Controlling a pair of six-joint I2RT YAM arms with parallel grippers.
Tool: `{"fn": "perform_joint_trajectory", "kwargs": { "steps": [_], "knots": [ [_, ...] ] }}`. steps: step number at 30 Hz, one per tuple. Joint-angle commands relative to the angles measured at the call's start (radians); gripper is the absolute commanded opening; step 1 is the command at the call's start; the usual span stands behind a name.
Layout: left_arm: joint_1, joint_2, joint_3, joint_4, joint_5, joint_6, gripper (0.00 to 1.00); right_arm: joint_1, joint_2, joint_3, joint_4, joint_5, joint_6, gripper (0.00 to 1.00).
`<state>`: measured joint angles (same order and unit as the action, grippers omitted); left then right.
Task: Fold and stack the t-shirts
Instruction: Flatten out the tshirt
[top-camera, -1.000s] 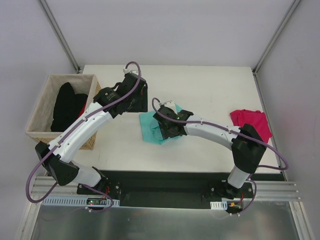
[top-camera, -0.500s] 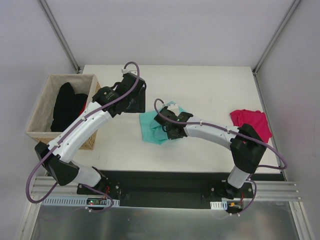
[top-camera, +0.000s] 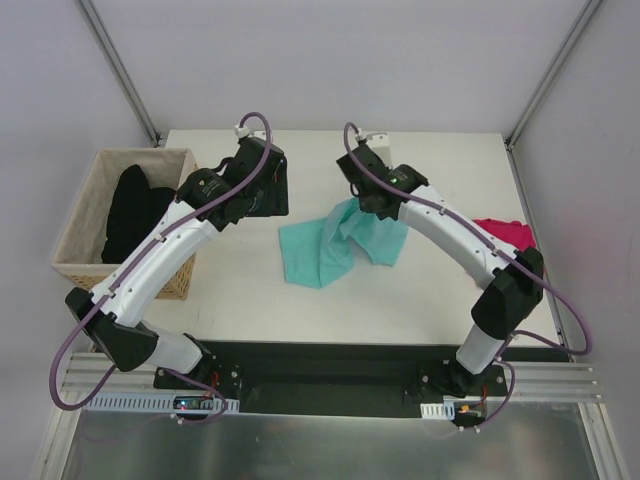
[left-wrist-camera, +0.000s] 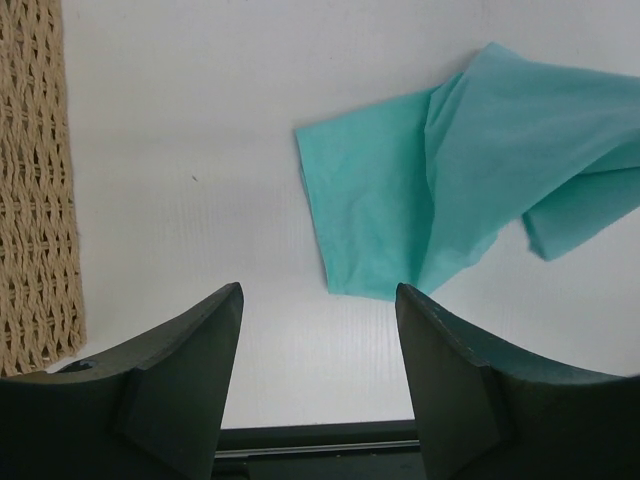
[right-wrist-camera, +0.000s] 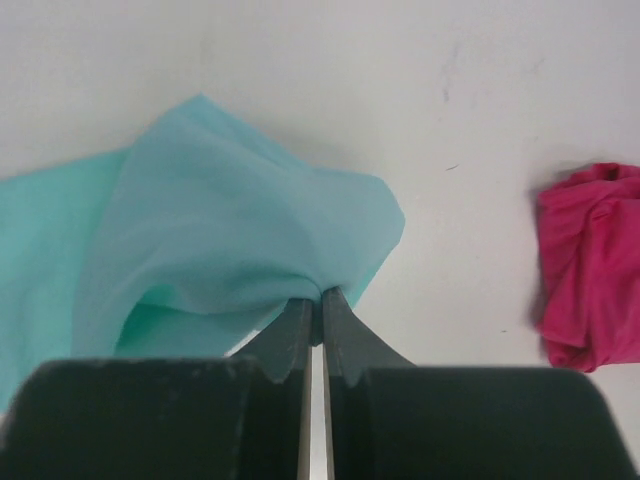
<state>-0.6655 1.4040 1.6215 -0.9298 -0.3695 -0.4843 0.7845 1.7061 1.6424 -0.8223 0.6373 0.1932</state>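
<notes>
A white bench (top-camera: 430, 290) is seen from above. A wicker basket (top-camera: 75, 235) holding dark cloth (top-camera: 130, 215) is set by its left edge. A teal shirt (top-camera: 315, 255) is spread near the bench's middle: one part is laid flat, while a fold is held raised off the surface. A pink shirt (top-camera: 508, 233) is bunched well apart, at the right edge. The right end effector (right-wrist-camera: 320, 300) is clamped on the teal shirt's raised fold. The left end effector (left-wrist-camera: 318, 295) is held wide apart above bare bench, near the teal shirt's left edge.

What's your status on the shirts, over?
Right gripper shut on teal shirt, one edge raised. Left gripper open, empty. Pink shirt bunched aside. Nothing blocking.
</notes>
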Motion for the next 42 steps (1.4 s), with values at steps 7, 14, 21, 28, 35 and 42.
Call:
{"fn": "perform_joint_trajectory", "kwargs": {
  "steps": [7, 14, 21, 28, 35, 42],
  "knots": [
    [0.010, -0.102, -0.040, 0.014, -0.055, -0.057, 0.62, -0.171, -0.022, 0.002, 0.002, 0.024, -0.136, 0.01],
    [0.010, -0.103, -0.051, 0.020, -0.036, -0.059, 0.62, -0.215, -0.014, -0.062, 0.037, 0.004, -0.147, 0.01],
    [0.010, -0.100, -0.064, 0.023, -0.014, -0.062, 0.62, -0.235, 0.122, 0.045, -0.014, 0.033, -0.187, 0.05],
    [0.009, -0.119, -0.094, 0.026, -0.013, -0.065, 0.63, -0.246, 0.147, 0.140, -0.040, 0.149, -0.256, 0.44],
    [0.010, -0.088, -0.086, 0.036, 0.015, -0.048, 0.63, -0.238, 0.092, 0.142, -0.041, 0.177, -0.267, 0.46],
    [0.009, -0.056, -0.066, 0.048, 0.034, -0.014, 0.63, -0.142, 0.041, 0.059, -0.093, 0.150, -0.157, 0.46]
  ]
}}
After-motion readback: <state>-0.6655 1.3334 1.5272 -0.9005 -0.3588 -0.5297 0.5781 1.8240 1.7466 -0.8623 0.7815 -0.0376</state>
